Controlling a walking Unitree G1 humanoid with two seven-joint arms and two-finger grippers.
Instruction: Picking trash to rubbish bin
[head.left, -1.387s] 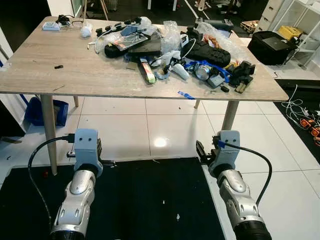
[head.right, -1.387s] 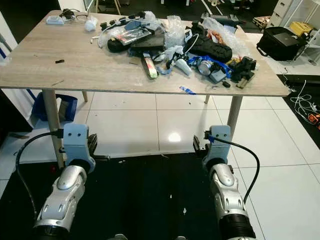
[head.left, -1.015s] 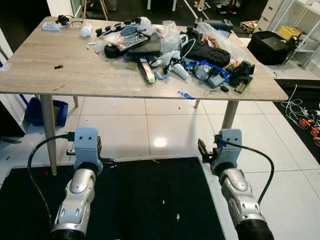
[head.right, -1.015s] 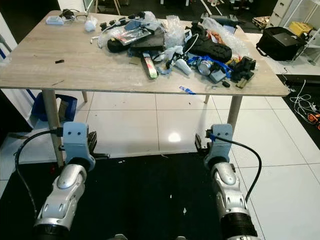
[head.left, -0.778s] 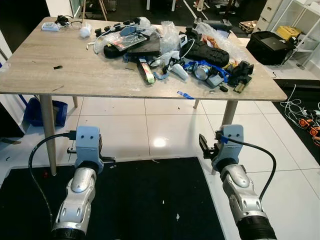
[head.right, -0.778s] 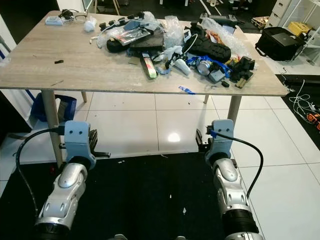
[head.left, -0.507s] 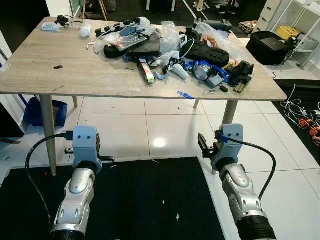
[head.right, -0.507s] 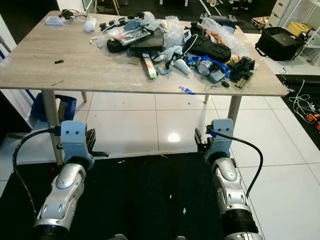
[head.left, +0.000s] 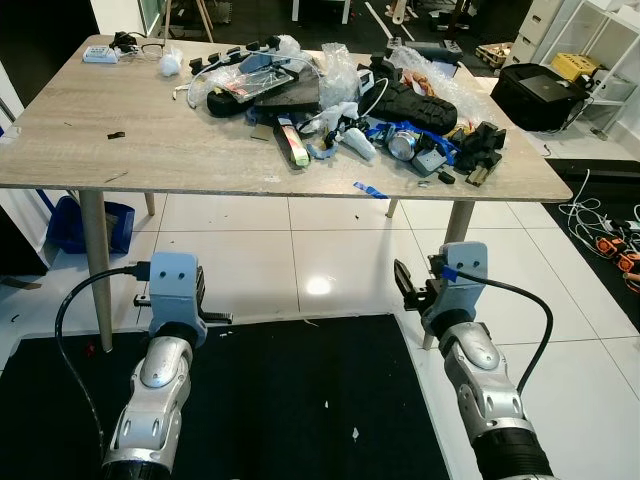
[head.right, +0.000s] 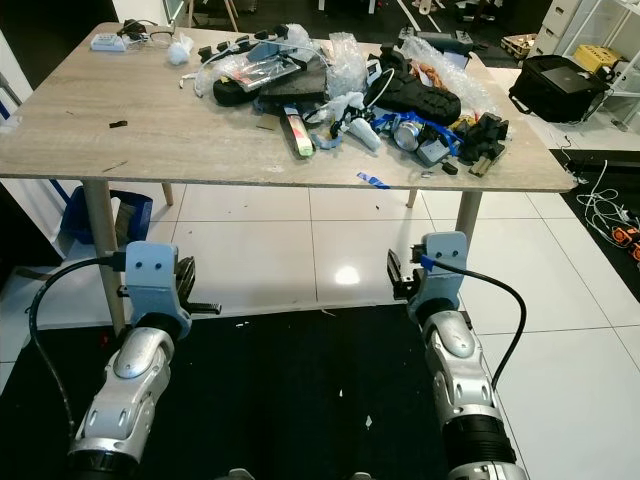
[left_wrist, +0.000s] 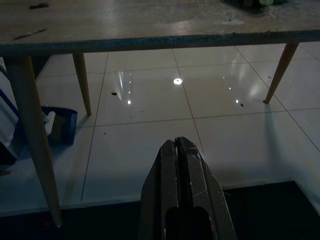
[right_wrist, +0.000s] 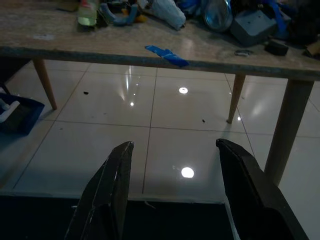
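A heap of trash (head.left: 340, 100) lies on the far right half of a wooden table (head.left: 150, 150): plastic bags, a black shoe (head.left: 415, 103), a silver can (head.left: 403, 145), a green-yellow wrapper (head.left: 292, 140). A blue tape strip (head.left: 370, 189) sits at the table's front edge. Both arms are held low in front of the table, over a black mat (head.left: 300, 400). My left gripper (left_wrist: 175, 141) is shut with nothing in it, pointing under the table. My right gripper (right_wrist: 175, 145) is open and empty, below the blue tape strip (right_wrist: 166, 55).
A blue container (head.left: 85, 222) stands on the floor under the table's left side. A black bag (head.left: 545, 95) lies on the white tiles and cables on a black mat at the right. Table legs (head.left: 95, 260) stand ahead of each arm.
My right arm has risen slightly toward the table. The left arm drifted a little sideways and came back. The heap on the table is unchanged.
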